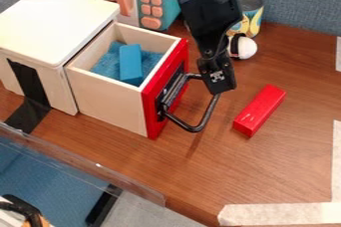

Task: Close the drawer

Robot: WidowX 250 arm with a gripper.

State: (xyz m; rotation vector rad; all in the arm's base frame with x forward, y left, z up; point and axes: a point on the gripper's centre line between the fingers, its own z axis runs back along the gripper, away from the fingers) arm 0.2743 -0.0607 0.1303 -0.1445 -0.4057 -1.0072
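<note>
The drawer (110,104) is pulled out of its white cabinet (50,27) at the left, its red front facing right. A blue block (131,64) lies inside on blue cloth. The black handle (194,128) juts out from the red front. Coming down from the top edge, the gripper (218,91) hangs at the handle's outer side, its lower end overlapping the bar in view. Whether they touch, I cannot tell.
A red block (259,110) lies on the table (266,171) right of the handle. Behind stand a toy microwave (150,2), a can (250,9) and a small white-and-black object (244,47). Pale tape (279,214) marks the front right, and a clear panel edges the left front.
</note>
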